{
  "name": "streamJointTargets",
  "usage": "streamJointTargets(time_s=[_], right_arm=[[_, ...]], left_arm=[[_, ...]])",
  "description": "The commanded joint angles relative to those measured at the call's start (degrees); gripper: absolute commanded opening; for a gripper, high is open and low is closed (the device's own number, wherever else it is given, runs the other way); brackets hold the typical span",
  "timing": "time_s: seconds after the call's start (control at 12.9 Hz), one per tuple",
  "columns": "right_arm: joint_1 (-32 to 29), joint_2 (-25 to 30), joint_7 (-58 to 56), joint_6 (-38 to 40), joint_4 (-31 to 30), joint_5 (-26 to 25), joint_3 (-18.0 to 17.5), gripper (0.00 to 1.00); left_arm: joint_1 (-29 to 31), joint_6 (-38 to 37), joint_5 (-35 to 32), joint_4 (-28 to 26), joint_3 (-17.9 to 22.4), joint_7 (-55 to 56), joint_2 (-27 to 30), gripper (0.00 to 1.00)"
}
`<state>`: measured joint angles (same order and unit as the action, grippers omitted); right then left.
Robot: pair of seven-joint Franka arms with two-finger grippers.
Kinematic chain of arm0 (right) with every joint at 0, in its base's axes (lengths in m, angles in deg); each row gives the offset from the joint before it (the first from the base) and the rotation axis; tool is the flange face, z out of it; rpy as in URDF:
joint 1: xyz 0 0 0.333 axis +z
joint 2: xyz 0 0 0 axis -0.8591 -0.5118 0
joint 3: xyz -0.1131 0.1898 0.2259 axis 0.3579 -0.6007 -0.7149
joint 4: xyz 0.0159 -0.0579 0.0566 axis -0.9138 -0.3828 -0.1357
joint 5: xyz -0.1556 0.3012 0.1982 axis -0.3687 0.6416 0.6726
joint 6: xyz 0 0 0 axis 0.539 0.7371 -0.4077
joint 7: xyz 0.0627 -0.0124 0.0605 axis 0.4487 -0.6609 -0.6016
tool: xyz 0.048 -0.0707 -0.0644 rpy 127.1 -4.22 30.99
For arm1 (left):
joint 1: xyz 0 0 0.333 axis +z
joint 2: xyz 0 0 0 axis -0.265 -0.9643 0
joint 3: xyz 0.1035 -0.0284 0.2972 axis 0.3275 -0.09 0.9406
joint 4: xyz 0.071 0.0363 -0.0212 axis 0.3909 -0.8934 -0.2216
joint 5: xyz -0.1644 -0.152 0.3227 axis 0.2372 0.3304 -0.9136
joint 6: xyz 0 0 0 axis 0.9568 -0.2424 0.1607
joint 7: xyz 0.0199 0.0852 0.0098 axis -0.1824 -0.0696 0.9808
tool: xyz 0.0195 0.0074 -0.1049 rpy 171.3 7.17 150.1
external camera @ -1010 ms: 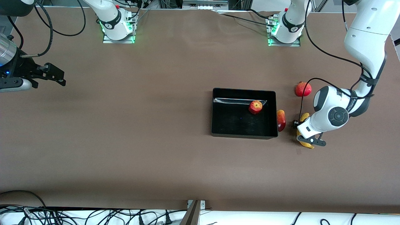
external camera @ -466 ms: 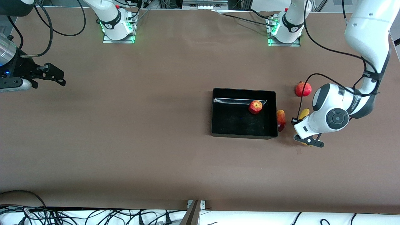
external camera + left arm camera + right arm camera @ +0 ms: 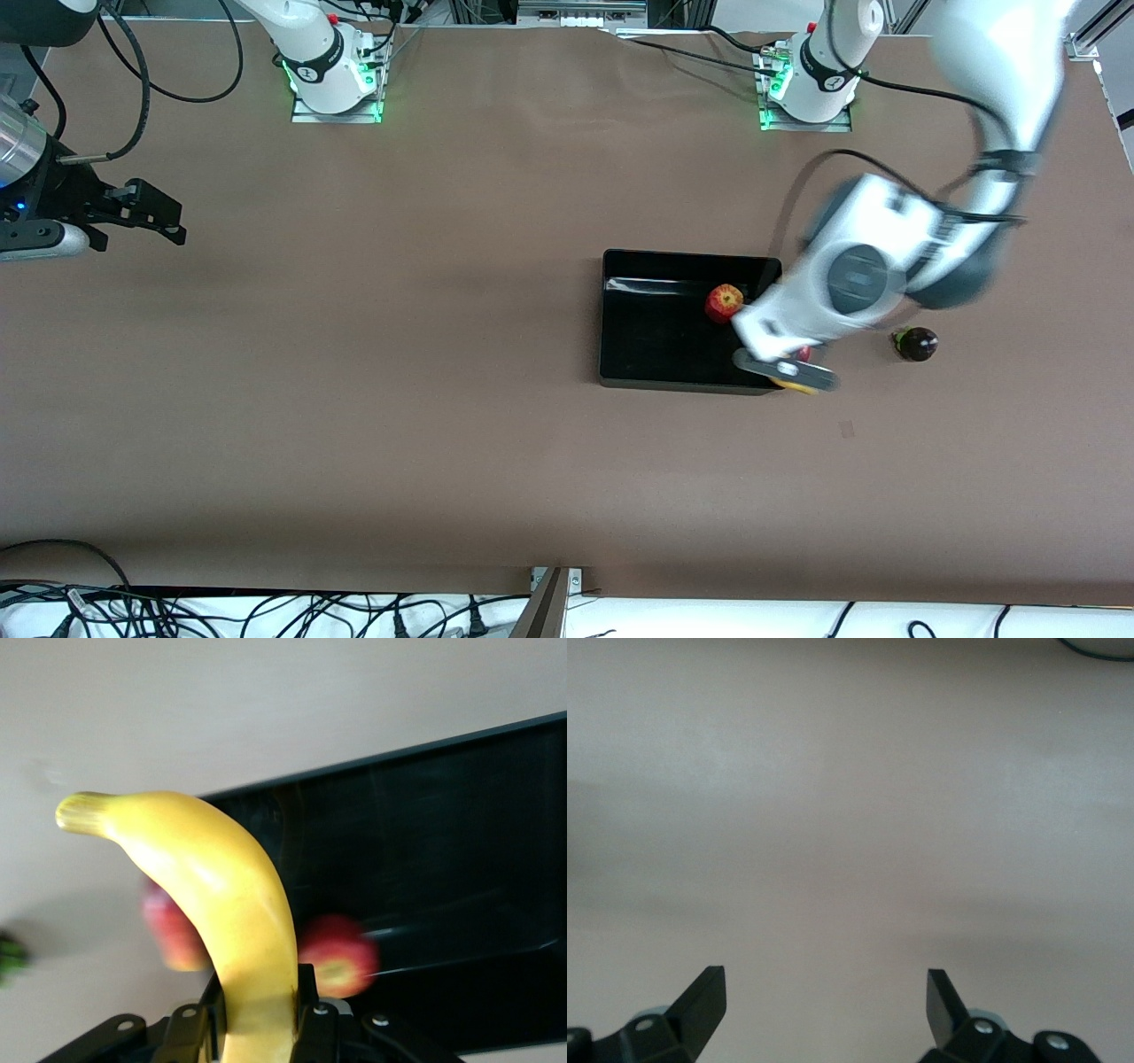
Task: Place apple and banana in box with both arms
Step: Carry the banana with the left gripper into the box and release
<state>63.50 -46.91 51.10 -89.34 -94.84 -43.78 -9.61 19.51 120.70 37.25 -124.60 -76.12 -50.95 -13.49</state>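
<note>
My left gripper (image 3: 785,369) is shut on the yellow banana (image 3: 795,384) and holds it in the air over the black box's (image 3: 656,347) corner at the left arm's end. In the left wrist view the banana (image 3: 221,895) stands up between the fingers (image 3: 306,992), above the box rim (image 3: 425,749). The red apple (image 3: 724,302) lies inside the box and also shows in the left wrist view (image 3: 337,958). My right gripper (image 3: 152,218) is open and empty, waiting at the right arm's end; it shows over bare table in the right wrist view (image 3: 824,992).
A red-and-yellow mango (image 3: 173,935) lies on the table against the box's outer wall, mostly hidden under my left hand in the front view. A small dark round fruit (image 3: 915,343) lies toward the left arm's end. The left arm hides the pomegranate.
My left gripper has lifted the banana off the table and swung it to the box's corner. The dark fruit is uncovered. The pomegranate is now hidden. The right arm has not moved.
</note>
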Motion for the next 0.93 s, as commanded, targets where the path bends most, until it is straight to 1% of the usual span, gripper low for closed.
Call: streamJointTargets(time_s=[0.0, 0.16, 0.31, 0.39, 0.47, 0.62, 0.85], right_arm=[[-0.2, 0.0, 0.0, 0.1, 0.6, 0.1, -0.2, 1.0], [-0.3, 0.0, 0.0, 0.1, 0.6, 0.1, -0.2, 1.0], [-0.2, 0.0, 0.0, 0.1, 0.6, 0.1, -0.2, 1.0], [-0.2, 0.0, 0.0, 0.1, 0.6, 0.1, -0.2, 1.0], [-0.2, 0.0, 0.0, 0.1, 0.6, 0.1, -0.2, 1.0], [-0.2, 0.0, 0.0, 0.1, 0.6, 0.2, -0.2, 1.0], [-0.2, 0.1, 0.0, 0.1, 0.6, 0.3, -0.2, 1.0]], left_arm=[[-6.3, 6.8, -0.3, 0.4, 0.7, 10.9, -5.7, 0.0], [-8.8, 10.3, -1.0, 0.4, 1.6, 12.4, -9.4, 0.0], [-9.2, 11.1, -1.0, 0.1, 1.7, 13.5, -11.0, 0.0], [-9.2, 11.1, -1.0, 0.1, 1.7, 13.5, -11.0, 0.11], [-8.8, 11.1, -0.9, 0.1, 1.7, 13.6, -11.0, 0.99], [-8.0, 9.5, -0.9, 0.8, 1.6, 13.4, -9.5, 1.0], [-4.4, 2.2, -1.0, 1.1, 1.7, 12.8, -0.5, 1.0]])
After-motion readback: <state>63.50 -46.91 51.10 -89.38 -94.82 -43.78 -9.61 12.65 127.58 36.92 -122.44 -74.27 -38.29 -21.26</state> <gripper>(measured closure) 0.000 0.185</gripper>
